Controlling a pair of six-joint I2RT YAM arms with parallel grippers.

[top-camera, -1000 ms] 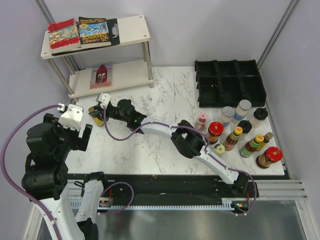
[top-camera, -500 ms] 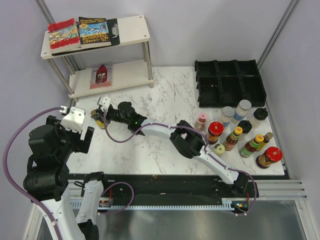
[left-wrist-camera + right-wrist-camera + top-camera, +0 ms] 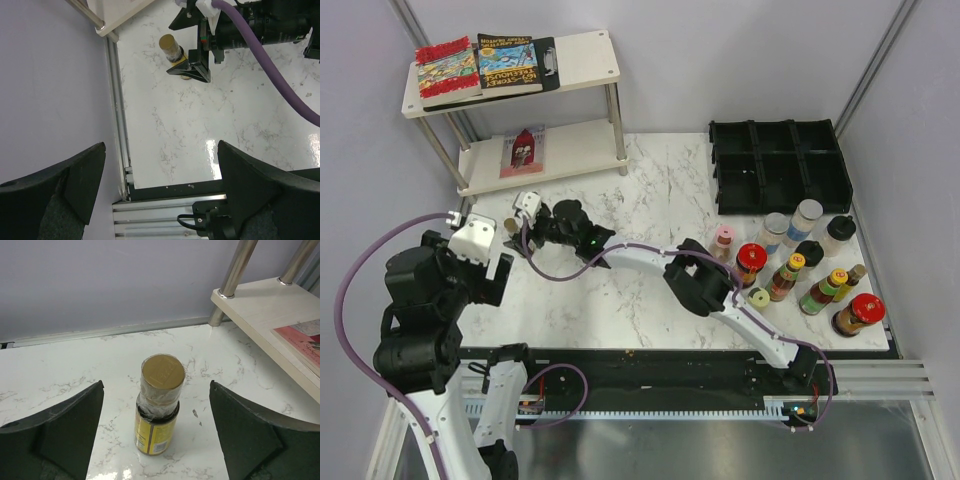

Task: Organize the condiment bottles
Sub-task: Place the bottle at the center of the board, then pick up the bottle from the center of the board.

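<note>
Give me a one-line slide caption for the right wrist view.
Right gripper open around an upright gold-capped bottle on the marble table, not touching it, a shelf at right.

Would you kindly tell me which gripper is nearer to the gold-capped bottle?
Right. The right gripper flanks the gold-capped bottle with open jaws; the left gripper hangs open farther off, toward the near edge of the table.
</note>
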